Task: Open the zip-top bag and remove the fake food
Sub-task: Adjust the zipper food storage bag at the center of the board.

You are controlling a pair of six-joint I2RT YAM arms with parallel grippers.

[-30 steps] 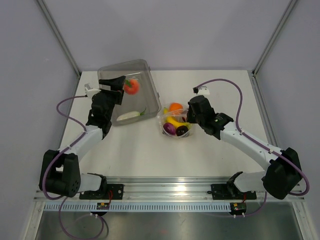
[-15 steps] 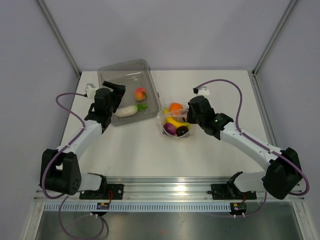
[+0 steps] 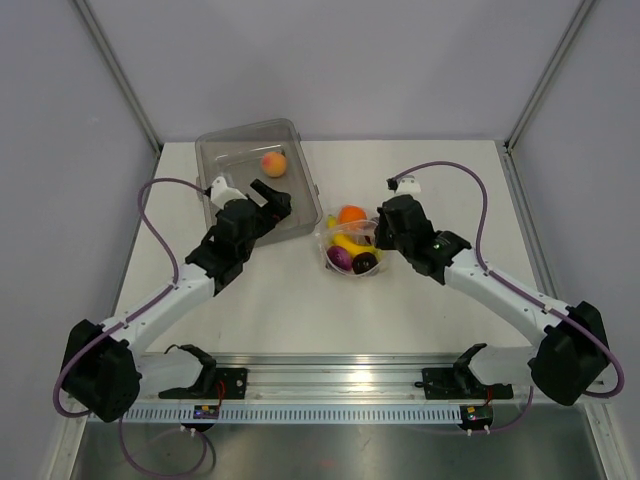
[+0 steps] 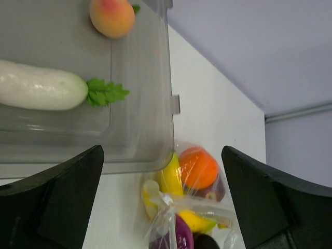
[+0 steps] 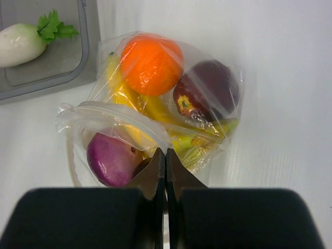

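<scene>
Right end effector pinched together on zip-top bag film (fake food inside); left end effector wide apart, empty, near tub holding peach, radish.

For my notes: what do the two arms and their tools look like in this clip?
The left arm and right arm match: white links between bulky black joints, a purple cable looping alongside each. The left tool and right tool have matte black, wedge-shaped fingers. A small green light glows on the right arm.
</scene>
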